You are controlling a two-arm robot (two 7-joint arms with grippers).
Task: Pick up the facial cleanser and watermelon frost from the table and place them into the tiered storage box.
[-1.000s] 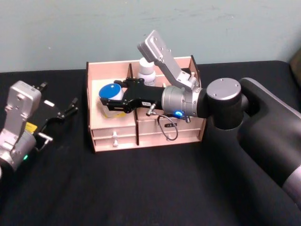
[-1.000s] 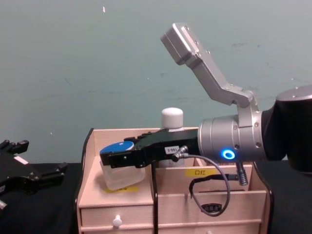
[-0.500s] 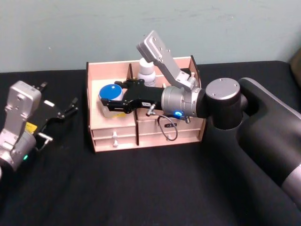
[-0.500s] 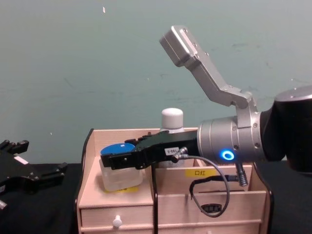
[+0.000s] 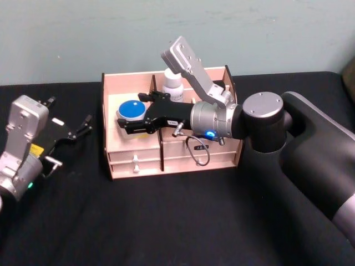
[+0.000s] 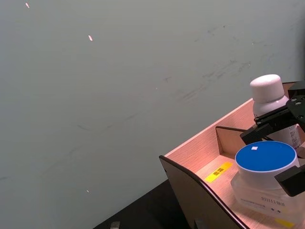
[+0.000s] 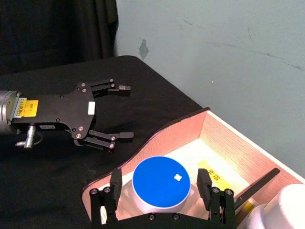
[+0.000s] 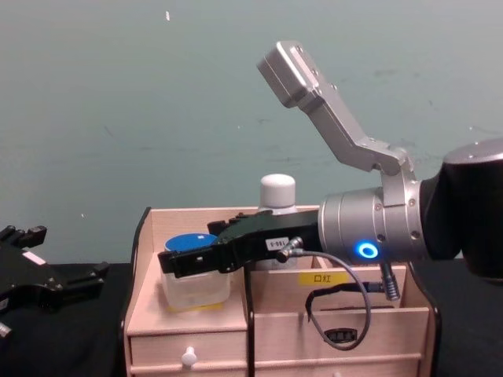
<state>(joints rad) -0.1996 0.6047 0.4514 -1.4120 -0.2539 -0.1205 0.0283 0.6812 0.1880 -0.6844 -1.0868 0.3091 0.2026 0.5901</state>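
Your right gripper (image 7: pixel 162 198) is spreading around the watermelon frost (image 7: pixel 159 185), releasing it upright inside the tiered storage box (image 5: pixel 111 160).

A robot test bench in a lab, by the look of it — not a home. A table (image 5: pixel 166 221) draped in plain black cloth runs up to a bare, scuffed pale green wall (image 5: pixel 111 33), and black curtains (image 7: pixel 52 28) hang at one end of it. Both arms carry bolted-on camera brackets (image 5: pixel 191 69) and exposed cables (image 8: pixel 338 314) — research gear, with the wooden organizer (image 5: pixel 133 160) standing as a lone prop at the back edge.
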